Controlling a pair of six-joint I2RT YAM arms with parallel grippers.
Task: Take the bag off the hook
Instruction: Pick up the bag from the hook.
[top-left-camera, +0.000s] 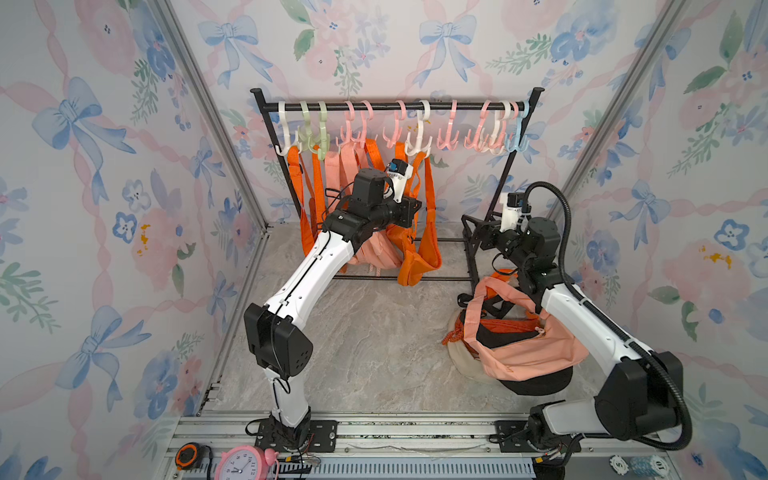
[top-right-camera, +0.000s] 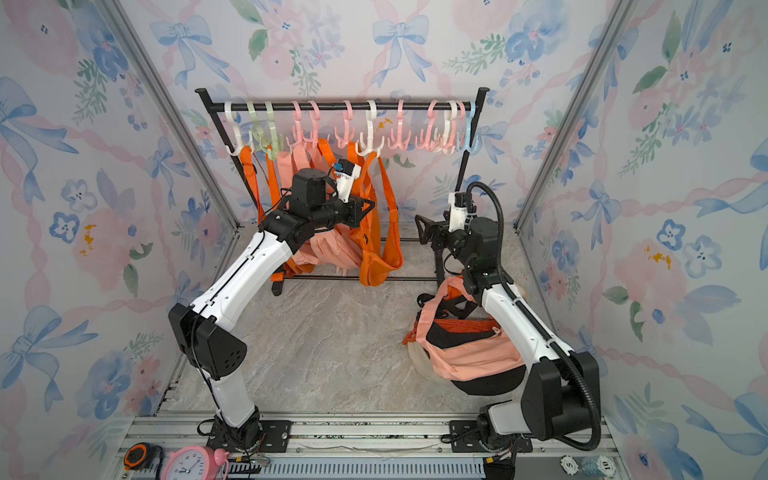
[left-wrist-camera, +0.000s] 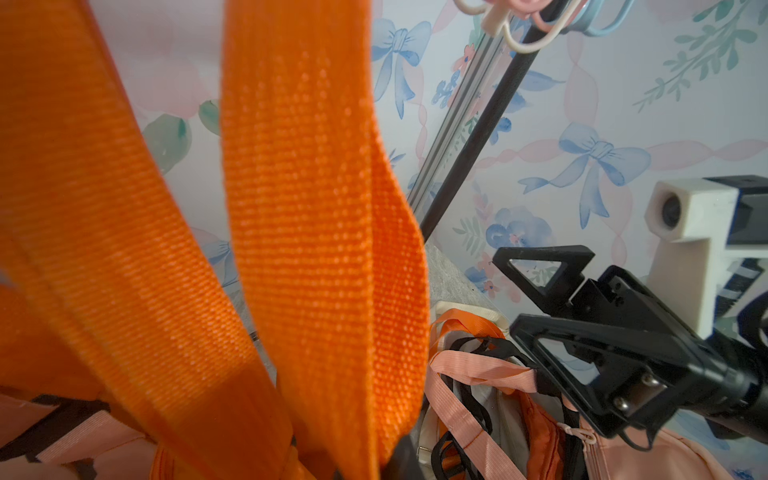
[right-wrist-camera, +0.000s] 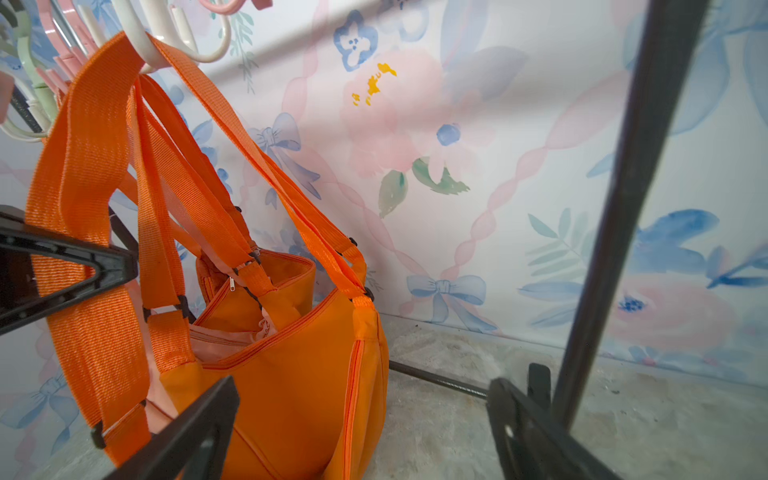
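Observation:
An orange bag (top-left-camera: 415, 262) (top-right-camera: 376, 262) (right-wrist-camera: 291, 374) hangs by its wide orange straps (left-wrist-camera: 316, 208) from a white hook (top-left-camera: 419, 139) (top-right-camera: 370, 137) (right-wrist-camera: 141, 45) on the black rail. My left gripper (top-left-camera: 415, 206) (top-right-camera: 365, 205) is shut on one strap, about halfway between hook and bag. In the left wrist view the straps hide its jaws. My right gripper (top-left-camera: 473, 232) (left-wrist-camera: 507, 291) (right-wrist-camera: 357, 428) stands open to the right of the bag, well above the floor, touching nothing.
More orange and peach bags (top-left-camera: 353, 183) hang left of it. Several bare hooks (top-left-camera: 486, 137) fill the rail's right part. The rack's right leg (right-wrist-camera: 623, 208) stands close to my right gripper. A pile of bags (top-left-camera: 519, 349) lies on the floor under my right arm.

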